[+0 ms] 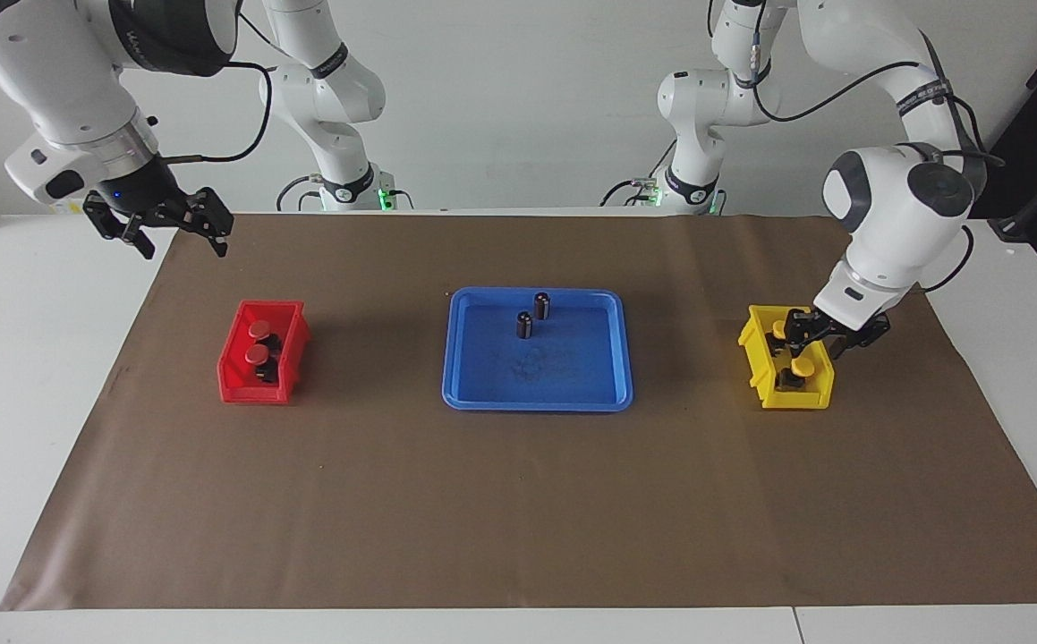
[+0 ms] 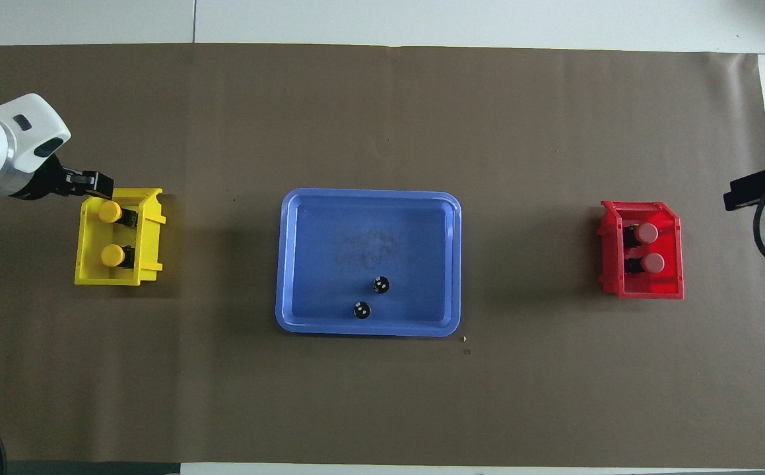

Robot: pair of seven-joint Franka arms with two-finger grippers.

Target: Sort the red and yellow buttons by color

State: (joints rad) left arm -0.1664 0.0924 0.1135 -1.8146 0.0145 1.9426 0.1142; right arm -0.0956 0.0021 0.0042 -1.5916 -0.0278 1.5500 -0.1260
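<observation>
Brown-papered surface (image 1: pixel 518 501): yellow buttons (image 2: pixel 111 233) stand upright in the yellow bin (image 2: pixel 151 237), red buttons (image 2: pixel 646 247) in the red bin (image 2: pixel 676 264); left claw (image 1: pixel 809 340) over yellow bin, right claw (image 1: pixel 174 228) raised, spread of both unclear

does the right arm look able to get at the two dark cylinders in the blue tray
Probably yes. The right gripper hangs raised past the red bin, and both dark cylinders stand upright in the blue tray with nothing over them.

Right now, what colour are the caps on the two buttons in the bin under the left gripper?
Yellow buttons, matching their yellow bin; clearest in the overhead view.
</observation>
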